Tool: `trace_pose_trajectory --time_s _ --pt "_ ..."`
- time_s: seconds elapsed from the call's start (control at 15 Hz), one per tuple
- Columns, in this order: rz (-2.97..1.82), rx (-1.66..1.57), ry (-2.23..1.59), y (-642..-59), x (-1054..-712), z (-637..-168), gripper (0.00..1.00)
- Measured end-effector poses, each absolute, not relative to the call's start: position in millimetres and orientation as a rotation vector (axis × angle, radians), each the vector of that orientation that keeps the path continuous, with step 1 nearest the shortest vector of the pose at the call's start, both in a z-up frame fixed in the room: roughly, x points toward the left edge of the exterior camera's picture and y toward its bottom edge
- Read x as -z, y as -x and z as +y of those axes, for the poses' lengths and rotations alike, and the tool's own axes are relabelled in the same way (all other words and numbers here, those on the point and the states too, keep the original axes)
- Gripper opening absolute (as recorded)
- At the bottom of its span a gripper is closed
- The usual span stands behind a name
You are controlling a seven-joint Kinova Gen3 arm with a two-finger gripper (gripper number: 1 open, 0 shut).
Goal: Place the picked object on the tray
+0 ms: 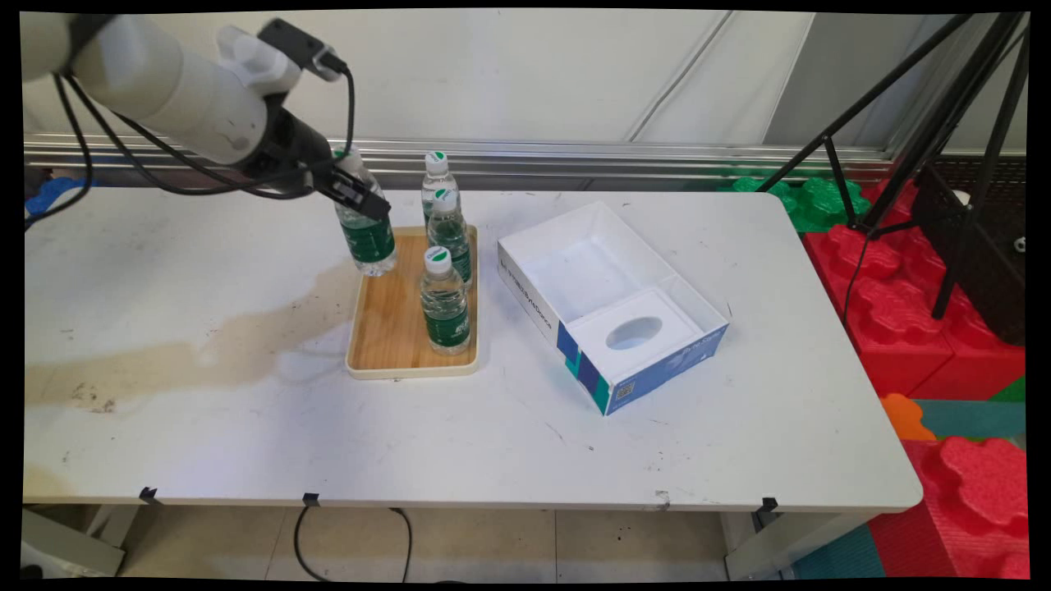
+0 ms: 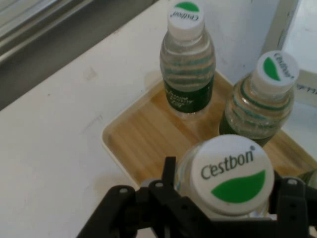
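Hand [image 1: 358,194] clamped on upper part of tilted bottle [image 1: 366,234], base at tray [image 1: 386,328] far-left corner. Likely full: heavyish, smooth thin plastic, slippery. Firmest hold judged just below cap [image 2: 233,174].

Green-labelled bottles [image 1: 446,300], tan tray [image 1: 386,328]

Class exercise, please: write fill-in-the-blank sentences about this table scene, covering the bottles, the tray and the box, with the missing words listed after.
1. The gripper is shut on a tilted water ____.
2. The wooden tray carries ____ upright bottles.
3. The bottle caps are white and ____.
4. The open white box lies to the tray's ____ in the main view.

Missing words: bottle; three; green; right
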State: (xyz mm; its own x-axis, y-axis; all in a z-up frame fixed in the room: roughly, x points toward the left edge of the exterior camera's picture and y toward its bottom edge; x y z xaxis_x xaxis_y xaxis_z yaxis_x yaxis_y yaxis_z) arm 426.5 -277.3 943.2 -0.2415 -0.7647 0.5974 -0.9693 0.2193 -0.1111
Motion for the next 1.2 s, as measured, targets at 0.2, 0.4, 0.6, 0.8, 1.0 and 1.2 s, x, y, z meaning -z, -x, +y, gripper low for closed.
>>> trace_pose_trajectory --time_s 0.2,0.4,0.6,0.8,1.0,1.2 --pt "-2.119 -0.647 -1.584 -430 -923 -292 0.00" --pt "-2.151 -0.638 -1.572 -432 -904 -304 0.00" --pt "-2.174 -0.640 -1.553 -433 -892 -312 0.00" --pt "-2.194 -0.646 -1.531 -432 -882 -320 0.00" --pt "-2.210 -0.648 -1.513 -432 -873 -324 0.00" --pt "-2.224 -0.648 -1.498 -432 -867 -326 0.00"
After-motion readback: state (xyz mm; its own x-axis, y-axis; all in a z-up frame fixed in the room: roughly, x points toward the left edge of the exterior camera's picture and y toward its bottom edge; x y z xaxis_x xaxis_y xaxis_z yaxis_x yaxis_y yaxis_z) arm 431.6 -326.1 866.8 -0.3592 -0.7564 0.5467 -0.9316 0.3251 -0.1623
